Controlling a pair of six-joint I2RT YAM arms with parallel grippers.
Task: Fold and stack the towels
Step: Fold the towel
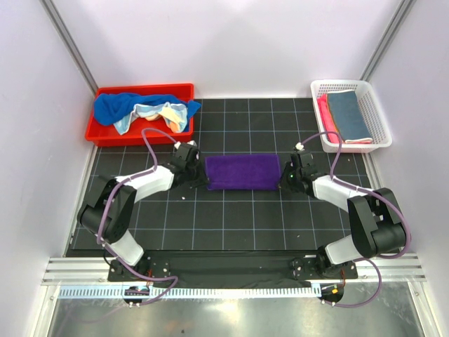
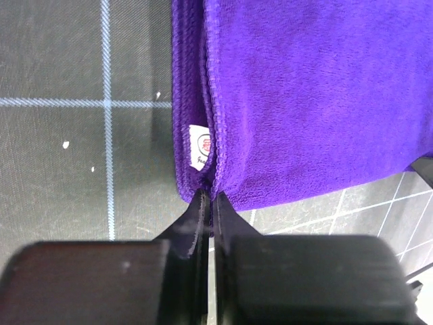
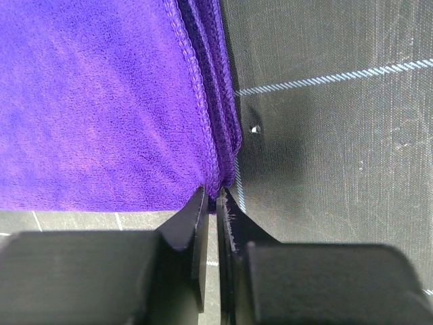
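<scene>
A purple towel [image 1: 243, 171] lies folded into a flat rectangle in the middle of the black grid mat. My left gripper [image 1: 199, 180] is shut on its near left corner [image 2: 203, 177], beside a small white label [image 2: 200, 146]. My right gripper [image 1: 285, 181] is shut on its near right corner [image 3: 220, 177], where several folded edges meet. A bright blue towel [image 1: 121, 107] and a pale multicolour towel [image 1: 163, 114] lie crumpled in the red bin [image 1: 140, 134]. A slate blue towel [image 1: 348, 115] lies folded on a hot pink towel [image 1: 325, 116] in the white mesh basket [image 1: 375, 121].
The red bin stands at the back left of the mat and the white basket at the back right. White walls close in the left, back and right sides. A metal rail [image 1: 231, 270] runs along the near edge behind the arm bases.
</scene>
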